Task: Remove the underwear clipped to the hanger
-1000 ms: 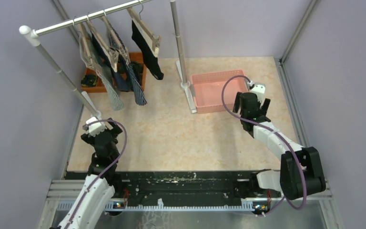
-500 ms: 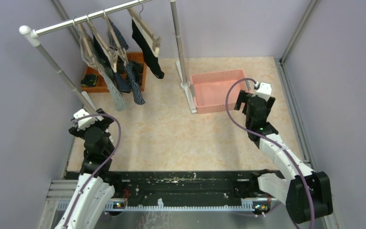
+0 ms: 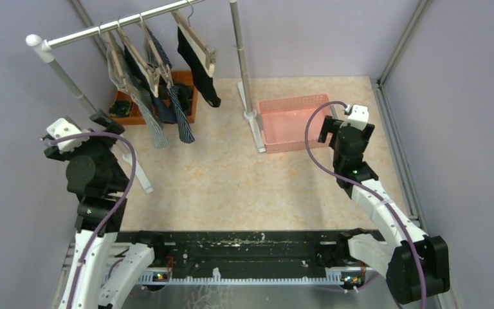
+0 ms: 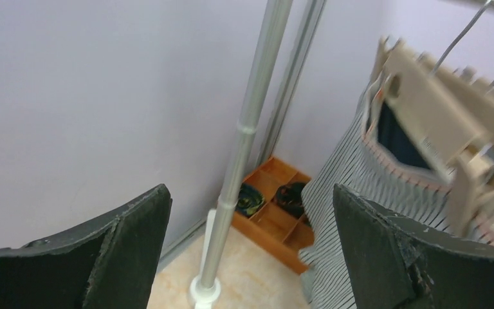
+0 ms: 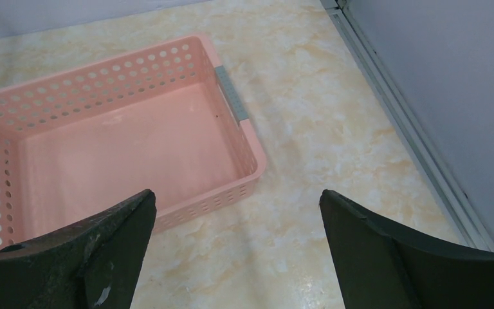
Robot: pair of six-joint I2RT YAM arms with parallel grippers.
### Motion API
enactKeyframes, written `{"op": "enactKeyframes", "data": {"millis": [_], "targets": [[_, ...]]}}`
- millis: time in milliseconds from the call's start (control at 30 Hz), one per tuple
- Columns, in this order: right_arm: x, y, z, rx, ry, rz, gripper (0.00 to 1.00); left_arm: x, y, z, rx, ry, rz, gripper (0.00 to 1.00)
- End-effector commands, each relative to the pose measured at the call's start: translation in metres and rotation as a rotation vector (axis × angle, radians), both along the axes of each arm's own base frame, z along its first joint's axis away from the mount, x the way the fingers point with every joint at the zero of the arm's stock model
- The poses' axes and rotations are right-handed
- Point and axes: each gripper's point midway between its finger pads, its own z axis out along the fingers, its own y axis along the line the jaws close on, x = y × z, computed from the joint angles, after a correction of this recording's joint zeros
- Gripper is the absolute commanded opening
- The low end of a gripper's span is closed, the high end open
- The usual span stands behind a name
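Several pieces of underwear hang clipped to beige hangers [image 3: 197, 45] on a silver rail [image 3: 122, 22] at the back left: a grey striped pair [image 3: 155, 129], a navy striped pair [image 3: 181, 119] and a black pair [image 3: 204, 80]. My left gripper [image 3: 82, 134] is raised beside the rail's left post, open and empty. In the left wrist view the left gripper [image 4: 251, 190] faces the post [image 4: 252, 116], with the striped underwear [image 4: 347, 187] and its beige hanger [image 4: 428, 112] to the right. My right gripper [image 3: 346, 132] hovers open by the pink basket, holding nothing.
A pink basket [image 3: 292, 102], seen close in the right wrist view [image 5: 233, 109], sits right of the rail's second post [image 3: 241, 58]. An orange divided tray [image 4: 273, 222] with rolled dark socks [image 4: 247, 199] stands under the hanging clothes. Purple walls close in left, back and right.
My left arm has lifted and swung left, up toward the rail's left post. The right gripper has risen slightly beside the basket. Both stay open.
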Motion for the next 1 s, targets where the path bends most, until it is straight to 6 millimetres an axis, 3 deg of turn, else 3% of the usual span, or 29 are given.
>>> {"op": "enactKeyframes", "data": {"millis": [0, 167, 333, 500, 567, 767, 967], "targets": [[0.006, 0.004, 0.038, 0.014, -0.103, 0.009, 0.98, 0.008, -0.008, 0.038, 0.014, 0.023, -0.05, 1.0], [0.009, 0.01, 0.029, 0.025, -0.082, 0.036, 0.97, 0.023, -0.022, 0.082, -0.004, 0.049, -0.129, 1.0], [0.012, 0.016, 0.021, 0.037, -0.064, 0.064, 0.96, 0.025, -0.027, 0.113, -0.071, 0.007, -0.157, 1.0], [0.013, 0.02, 0.02, 0.042, -0.062, 0.085, 0.96, 0.024, -0.046, 0.146, -0.057, -0.021, -0.285, 1.0], [0.013, 0.023, 0.02, 0.045, -0.067, 0.099, 0.96, 0.029, -0.046, 0.144, -0.066, 0.013, -0.276, 1.0], [0.015, 0.027, 0.029, 0.049, -0.086, 0.122, 0.95, 0.063, -0.051, 0.11, -0.038, 0.16, -0.263, 1.0], [0.012, 0.026, 0.039, 0.037, -0.099, 0.129, 0.95, 0.082, -0.062, 0.109, -0.02, 0.135, -0.307, 1.0]]}}
